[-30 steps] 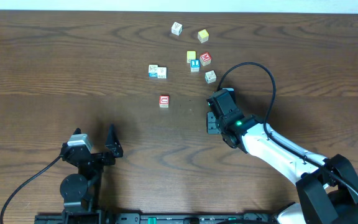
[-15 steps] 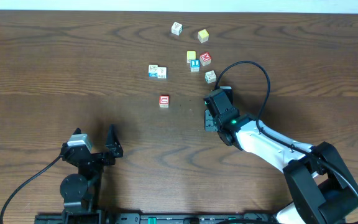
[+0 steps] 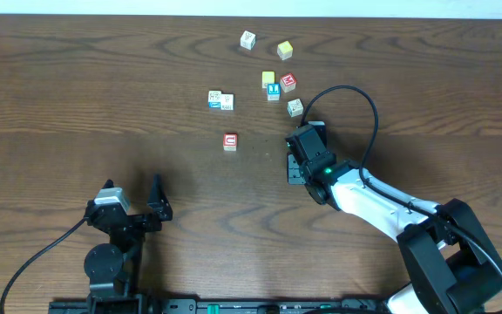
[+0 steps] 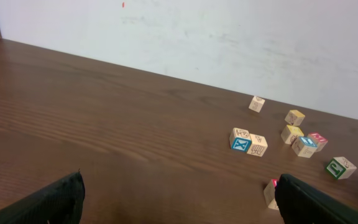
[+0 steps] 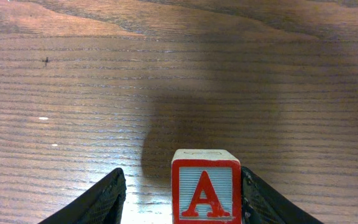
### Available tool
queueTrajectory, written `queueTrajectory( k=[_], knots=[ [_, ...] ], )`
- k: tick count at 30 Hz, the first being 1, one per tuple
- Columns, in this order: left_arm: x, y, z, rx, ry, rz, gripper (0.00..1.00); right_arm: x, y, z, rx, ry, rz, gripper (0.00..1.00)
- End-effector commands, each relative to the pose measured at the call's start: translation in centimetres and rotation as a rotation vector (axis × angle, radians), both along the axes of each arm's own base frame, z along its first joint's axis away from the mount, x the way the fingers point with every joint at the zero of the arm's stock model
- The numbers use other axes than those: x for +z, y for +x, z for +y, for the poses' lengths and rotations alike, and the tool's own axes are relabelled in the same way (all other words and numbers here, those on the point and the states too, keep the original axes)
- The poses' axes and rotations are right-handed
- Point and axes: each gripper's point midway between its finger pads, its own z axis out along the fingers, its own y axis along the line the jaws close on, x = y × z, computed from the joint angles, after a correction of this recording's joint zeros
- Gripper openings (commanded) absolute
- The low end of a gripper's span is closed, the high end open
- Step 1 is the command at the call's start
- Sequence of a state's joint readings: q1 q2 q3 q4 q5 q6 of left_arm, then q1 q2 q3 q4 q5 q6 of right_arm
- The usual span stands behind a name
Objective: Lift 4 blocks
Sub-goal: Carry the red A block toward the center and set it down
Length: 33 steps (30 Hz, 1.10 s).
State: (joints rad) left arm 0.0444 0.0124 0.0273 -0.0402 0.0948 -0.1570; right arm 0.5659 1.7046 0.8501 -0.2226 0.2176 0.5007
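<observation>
The red-framed "A" block (image 5: 206,186) stands between the fingers of my right gripper (image 5: 182,200). It rests against the right finger (image 5: 263,202), with a clear gap to the left finger (image 5: 98,202), so the jaws are open. In the overhead view the right gripper (image 3: 296,166) hides this block. The red-framed "U" block (image 3: 230,140) lies left of it. The whitish block (image 3: 247,39) sits at the far edge, and the blue-lettered block (image 3: 273,89) sits in the cluster. My left gripper (image 3: 133,202) is wide open over bare wood at the near left.
Two plain yellow cubes (image 3: 285,50) (image 3: 268,79), a pink-red cube (image 3: 288,82) and a green-marked cube (image 3: 295,107) sit just beyond the right gripper. A pair of white cubes (image 3: 220,100) lies further left. A pale wall (image 4: 229,43) borders the far table edge.
The right arm has shifted a little toward the far side and left, then stayed put. The left arm has not moved.
</observation>
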Motion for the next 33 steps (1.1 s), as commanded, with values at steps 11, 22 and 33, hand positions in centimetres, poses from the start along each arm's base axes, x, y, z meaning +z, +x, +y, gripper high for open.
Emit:
queueTrajectory(
  k=[11, 22, 33],
  knots=[
    [-1.6, 0.0, -0.1, -0.008, 0.003, 0.044, 0.98, 1.2, 1.2, 1.0, 0.053, -0.001, -0.043, 0.57],
    [-1.6, 0.0, -0.1, -0.008, 0.003, 0.044, 0.98, 1.7, 1.5, 0.8, 0.082, -0.048, -0.044, 0.57],
    [-1.6, 0.0, -0.1, -0.008, 0.003, 0.044, 0.98, 0.4, -0.8, -0.5, -0.033, -0.041, 0.070, 0.43]
  ],
)
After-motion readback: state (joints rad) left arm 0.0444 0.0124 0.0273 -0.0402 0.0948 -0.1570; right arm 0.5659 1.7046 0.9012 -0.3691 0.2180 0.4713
